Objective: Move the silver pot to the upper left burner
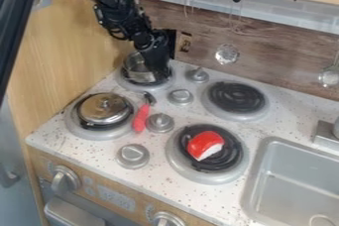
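The silver pot is in the upper left part of the frame, at the upper left burner, its round wall shining where the light catches it. The gripper hangs down at the pot's right side, close against it and covering part of it. I cannot tell how far open it is, or whether it has hold of the rim or merely stands beside it.

The pot looks like thin toy metal: light, stiff, unlikely to break, but slick on its curved side. I would take it by the rim, pinched across the wall, since a grip low on the outside might slide or tip it. The move looks nearly finished; what remains, I judge, is to see the base sit flat on the ring, let go, and lift straight up so as not to drag it.

Below it, left of the frame's middle, a silver lid with a knob lies over the lower left burner. A red-handled utensil lies to its right on the speckled stovetop. Right of centre, a red and white toy piece rests on the lower right burner.
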`<control>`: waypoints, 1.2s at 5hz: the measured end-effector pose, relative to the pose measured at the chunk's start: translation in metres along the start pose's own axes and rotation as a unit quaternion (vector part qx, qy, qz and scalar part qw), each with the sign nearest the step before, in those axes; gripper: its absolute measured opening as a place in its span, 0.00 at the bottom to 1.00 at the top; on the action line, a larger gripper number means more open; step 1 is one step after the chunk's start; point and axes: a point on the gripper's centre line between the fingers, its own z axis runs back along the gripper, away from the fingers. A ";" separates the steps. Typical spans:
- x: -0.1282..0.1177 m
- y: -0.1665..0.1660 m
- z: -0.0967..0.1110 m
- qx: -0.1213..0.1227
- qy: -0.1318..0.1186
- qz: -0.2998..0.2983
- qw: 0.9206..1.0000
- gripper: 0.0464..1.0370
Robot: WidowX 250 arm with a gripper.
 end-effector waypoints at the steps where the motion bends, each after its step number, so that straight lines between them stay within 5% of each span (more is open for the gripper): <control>1: -0.009 0.002 0.000 0.007 0.021 0.018 1.000 0.21; 2: -0.016 -0.010 0.005 0.002 0.018 0.020 1.000 0.49; 3: -0.003 -0.015 0.037 0.021 -0.015 0.013 1.000 0.79; 4: -0.001 -0.035 0.061 0.017 -0.028 0.015 0.999 0.98; 5: -0.009 -0.054 0.083 0.007 -0.005 0.048 0.999 0.97; 6: -0.030 -0.079 0.092 -0.009 0.076 0.107 0.991 0.96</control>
